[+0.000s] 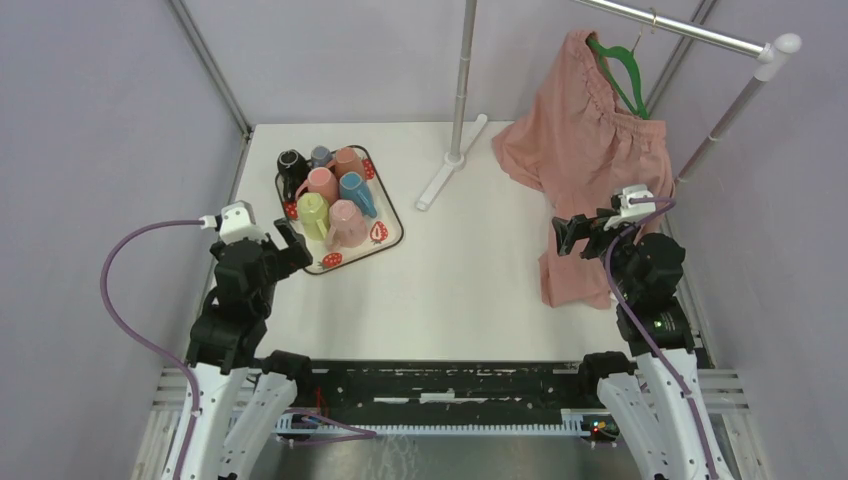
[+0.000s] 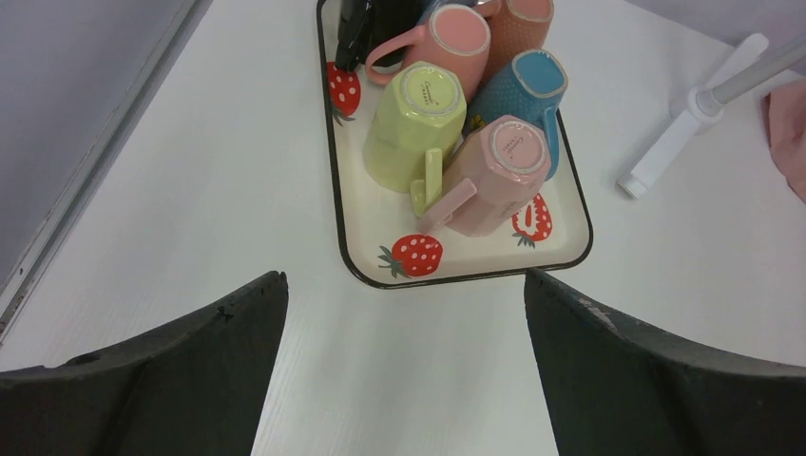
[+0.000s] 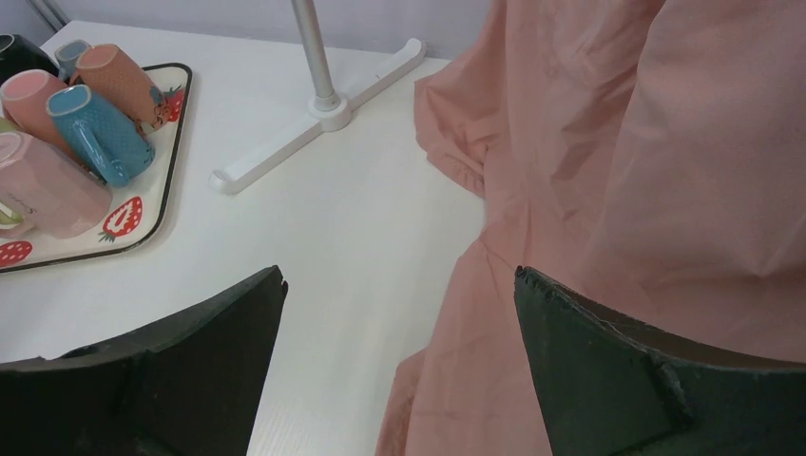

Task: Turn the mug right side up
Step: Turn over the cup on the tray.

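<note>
Seven mugs are crowded together on a strawberry-printed tray (image 2: pixel 475 255), which lies at the upper left of the worktop (image 1: pixel 470 280) in the overhead view. In the left wrist view the yellow-green mug (image 2: pixel 418 123) and the pale pink mug (image 2: pixel 499 171) are seen with their stamped bases facing up, at the near end of the tray; their handles point toward the lower edge of the frame and lie close together. The pale pink mug appears slightly tilted. Behind them the blue mug (image 2: pixel 518 90) and the salmon mug (image 2: pixel 447 38) are placed mouth down as well, with an orange-brown mug (image 2: pixel 518 24) and a black mug (image 2: pixel 366 24) cut off at the top edge. A grey mug (image 1: pixel 320 155) is visible at the far end.

The left gripper (image 2: pixel 402 280) is held just short of the tray's near rim, its fingers spread wide and nothing between them. The right gripper (image 3: pixel 399 275) is likewise spread wide and empty, well apart from the tray, beside a pink garment (image 1: pixel 590 140). The garment is hung on a green hanger (image 1: pixel 620 75) from a white rack (image 1: pixel 463 70) and is draped down onto the worktop at the right.
</note>
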